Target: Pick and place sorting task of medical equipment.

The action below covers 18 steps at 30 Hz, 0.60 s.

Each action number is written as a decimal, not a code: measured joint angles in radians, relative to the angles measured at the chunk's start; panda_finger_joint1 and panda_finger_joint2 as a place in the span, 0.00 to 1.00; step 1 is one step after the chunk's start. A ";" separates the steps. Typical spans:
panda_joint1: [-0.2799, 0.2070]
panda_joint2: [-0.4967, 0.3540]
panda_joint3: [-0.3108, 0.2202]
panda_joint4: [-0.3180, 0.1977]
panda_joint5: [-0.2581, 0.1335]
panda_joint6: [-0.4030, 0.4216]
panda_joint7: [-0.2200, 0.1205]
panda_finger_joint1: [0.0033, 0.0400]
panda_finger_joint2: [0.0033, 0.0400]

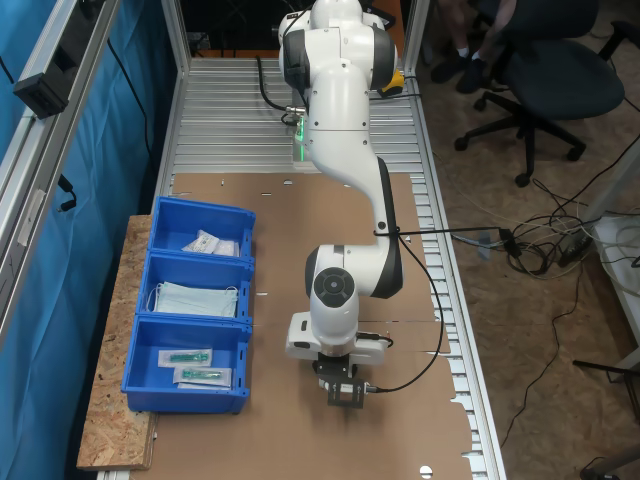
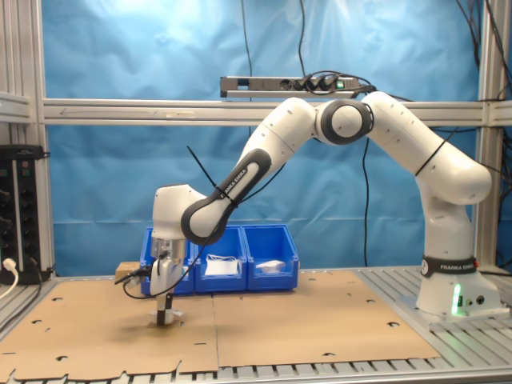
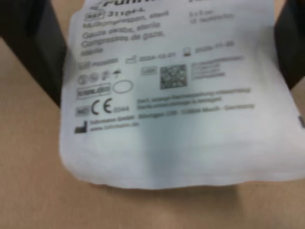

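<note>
Wrist view: the pincer (image 3: 171,52) stands with 2 dark fingers (image 3: 35,52) apart, one at each side of the white sachet (image 3: 176,119); from these pictures I cannot tell whether they press it yet.
Pincer height: in the second exterior view the pincer (image 2: 166,314) is down at the cardboard mat (image 2: 320,320), with a pale flat patch under it, likely the sachet (image 2: 166,318).
Sachet place: it lies flat on the mat straight under the fingers; in the first exterior view that spot sits at about 4 o'clock from the blue bins (image 1: 190,310), well apart from them.
Handling: I judge it very light, thin and limp, with a slick wrapper that could slide or buckle.
Grip advice: take it across the 2 opposite side edges, near the middle, pinching gently so it does not fold.
Bins: 3 compartments, holding white packets (image 1: 212,243), pale blue masks (image 1: 197,298) and clear packets with green parts (image 1: 195,365).
</note>
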<state>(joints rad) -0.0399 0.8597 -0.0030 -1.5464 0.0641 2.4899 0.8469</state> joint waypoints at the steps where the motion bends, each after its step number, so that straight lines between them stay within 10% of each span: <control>1: 0.000 0.000 0.000 0.000 0.000 0.000 0.000 1.00 1.00; 4: 0.000 0.000 0.000 0.000 0.000 0.000 0.000 0.70 0.70; 12: 0.000 0.000 0.000 0.000 0.000 0.000 0.000 0.70 0.70; 13: 0.000 0.000 0.000 0.000 0.000 0.000 0.000 0.25 0.25; 17: 0.000 0.000 0.000 0.000 0.000 0.000 0.000 0.25 0.25; 18: 0.000 -0.001 0.000 0.000 0.000 0.000 0.000 0.08 0.08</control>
<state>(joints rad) -0.0399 0.8583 -0.0030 -1.5462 0.0641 2.4899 0.8469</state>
